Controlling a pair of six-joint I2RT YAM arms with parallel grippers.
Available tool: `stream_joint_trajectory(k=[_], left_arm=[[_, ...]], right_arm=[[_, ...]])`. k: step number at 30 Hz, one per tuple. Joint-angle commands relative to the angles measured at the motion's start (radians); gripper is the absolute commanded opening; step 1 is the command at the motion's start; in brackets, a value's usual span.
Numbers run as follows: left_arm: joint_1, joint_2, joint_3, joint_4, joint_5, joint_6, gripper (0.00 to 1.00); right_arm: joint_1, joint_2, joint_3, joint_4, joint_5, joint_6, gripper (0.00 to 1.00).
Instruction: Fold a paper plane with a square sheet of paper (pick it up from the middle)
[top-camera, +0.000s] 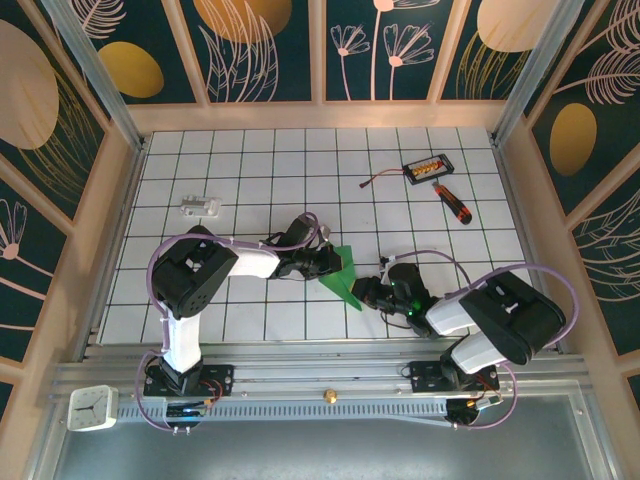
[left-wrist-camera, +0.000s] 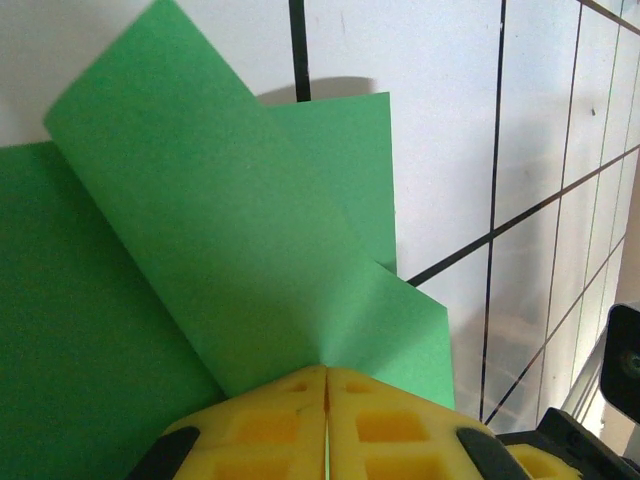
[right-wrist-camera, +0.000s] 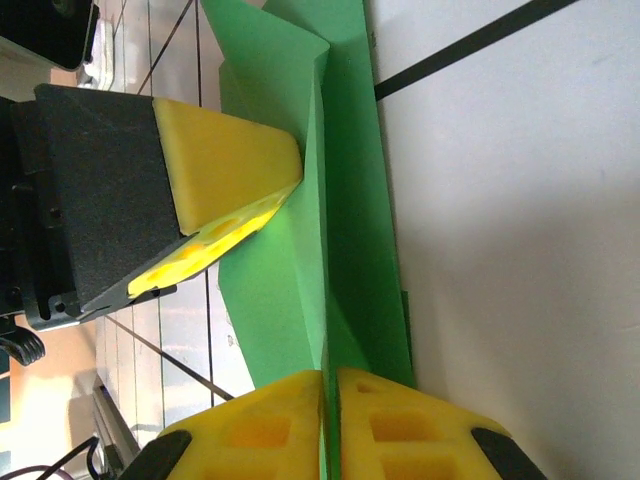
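White gridded table (top-camera: 250, 170) under both arms, black lines, bare for the most part.

Green sheet (right-wrist-camera: 345, 200) next in size. It sits between the two sets of fingers, partly folded. One panel lies flat on the table ahead of the right fingers. Another flap stands up along a sharp crease that runs straight out from my right fingertips. From the left wrist I see a long flap lifted and slanting away from the fingertips, with lower layers spread flat to either side.

Left gripper (left-wrist-camera: 326, 375): yellow pads pressed together, no gap that I can see, the raised flap of the sheet coming out of the seam between them. I read that as a pinch on the paper.

Right gripper (right-wrist-camera: 328, 385): pads still slightly open, a thin green edge between them. It is around the sheet at the near end of the crease. The left gripper's pad touches the sheet just ahead and to the left of my right fingertips.

Black box (top-camera: 427, 168) with orange parts: well beyond the right fingers.

Screwdriver (top-camera: 455, 203): just beside the box, well apart from both grippers.
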Motion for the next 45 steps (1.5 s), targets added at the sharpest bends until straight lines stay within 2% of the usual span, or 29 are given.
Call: stream_joint_trajectory(k=[1, 13, 22, 32, 38, 45], left_arm=[[0.012, -0.002, -0.029, -0.031, -0.028, 0.03, 0.1], [0.018, 0.004, -0.045, -0.01, -0.016, 0.05, 0.09], [0.018, 0.003, -0.054, 0.001, -0.014, 0.052, 0.09], [0.018, 0.002, -0.063, 0.015, -0.015, 0.055, 0.09], [0.018, 0.001, -0.073, 0.027, -0.013, 0.061, 0.09], [0.018, 0.003, -0.091, 0.041, -0.02, 0.078, 0.09]], right_arm=[[-0.001, -0.029, -0.02, -0.04, 0.03, 0.004, 0.14], [0.004, -0.123, -0.028, -0.13, 0.065, -0.022, 0.17], [0.006, -0.285, 0.044, -0.329, 0.107, -0.142, 0.21], [0.052, -0.176, 0.141, -0.347, 0.075, -0.23, 0.14], [0.052, -0.112, 0.14, -0.333, 0.051, -0.227, 0.11], [0.06, -0.113, 0.12, -0.342, 0.054, -0.221, 0.11]])
